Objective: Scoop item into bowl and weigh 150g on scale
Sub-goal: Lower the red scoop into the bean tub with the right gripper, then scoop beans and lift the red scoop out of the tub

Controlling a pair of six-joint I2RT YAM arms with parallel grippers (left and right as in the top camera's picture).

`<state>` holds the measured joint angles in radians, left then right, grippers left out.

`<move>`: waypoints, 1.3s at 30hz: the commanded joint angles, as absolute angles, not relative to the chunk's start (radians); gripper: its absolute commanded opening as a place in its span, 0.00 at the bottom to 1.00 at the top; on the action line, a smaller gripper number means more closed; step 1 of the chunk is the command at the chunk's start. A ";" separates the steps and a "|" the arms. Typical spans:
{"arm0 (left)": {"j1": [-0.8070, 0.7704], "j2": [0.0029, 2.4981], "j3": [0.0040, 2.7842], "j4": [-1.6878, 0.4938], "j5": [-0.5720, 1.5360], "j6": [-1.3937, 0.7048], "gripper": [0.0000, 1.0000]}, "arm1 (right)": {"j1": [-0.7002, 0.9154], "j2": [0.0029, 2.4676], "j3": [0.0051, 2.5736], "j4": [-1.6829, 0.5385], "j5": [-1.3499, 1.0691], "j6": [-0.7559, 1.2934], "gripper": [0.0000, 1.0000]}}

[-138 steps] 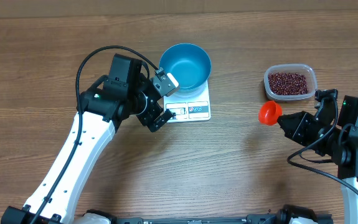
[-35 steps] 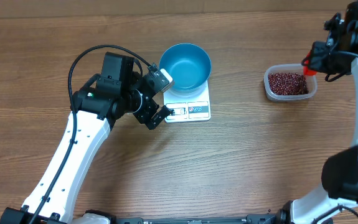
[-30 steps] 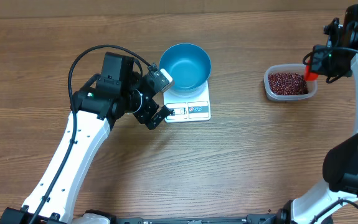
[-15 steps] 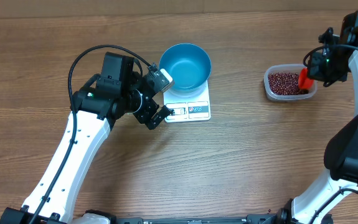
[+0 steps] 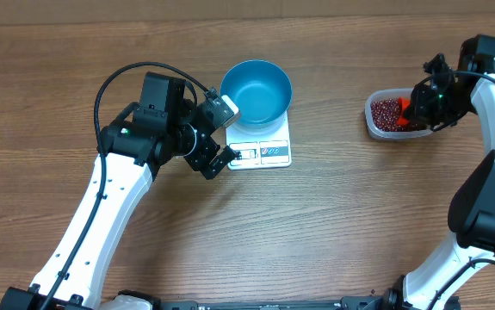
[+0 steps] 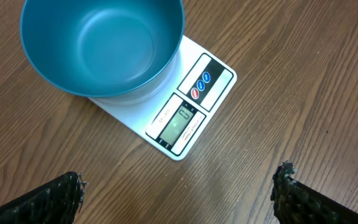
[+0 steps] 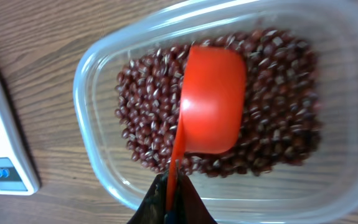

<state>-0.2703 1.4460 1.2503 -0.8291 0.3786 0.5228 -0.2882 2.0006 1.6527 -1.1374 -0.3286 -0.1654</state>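
The bright blue bowl (image 5: 256, 90) stands empty on the white scale (image 5: 264, 151); the left wrist view shows the bowl (image 6: 101, 46) and the scale (image 6: 191, 106) with its display and buttons. My left gripper (image 5: 223, 138) hangs open just left of the scale, nothing between its fingers (image 6: 284, 186). The dark red beans (image 7: 278, 118) fill a clear tub (image 7: 88, 149) at the right. My right gripper (image 7: 174, 199) is shut on the handle of a red scoop (image 7: 213, 99), whose cup lies down among the beans. From overhead, the scoop (image 5: 405, 110) sits inside the tub (image 5: 376, 127).
Bare wooden table surrounds everything. The left arm's cable loops above its wrist. The right arm reaches in from the right edge over the tub.
My right gripper has carried the red scoop leftward and down from the tub's right rim into the beans. The left arm, bowl and scale have not moved.
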 commanded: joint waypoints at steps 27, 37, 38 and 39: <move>-0.268 1.451 1.245 -0.826 0.385 0.509 1.00 | -0.531 2.012 1.472 -1.093 -0.837 -0.203 0.04; -0.268 1.451 1.245 -0.826 0.385 0.509 1.00 | -0.602 2.012 1.424 -1.097 -1.052 -0.286 0.04; -0.268 1.451 1.245 -0.826 0.385 0.509 0.99 | -0.605 2.012 1.424 -1.097 -1.069 -0.286 0.04; -0.268 1.451 1.245 -0.826 0.385 0.509 1.00 | -0.607 2.012 1.424 -1.097 -1.084 -0.286 0.04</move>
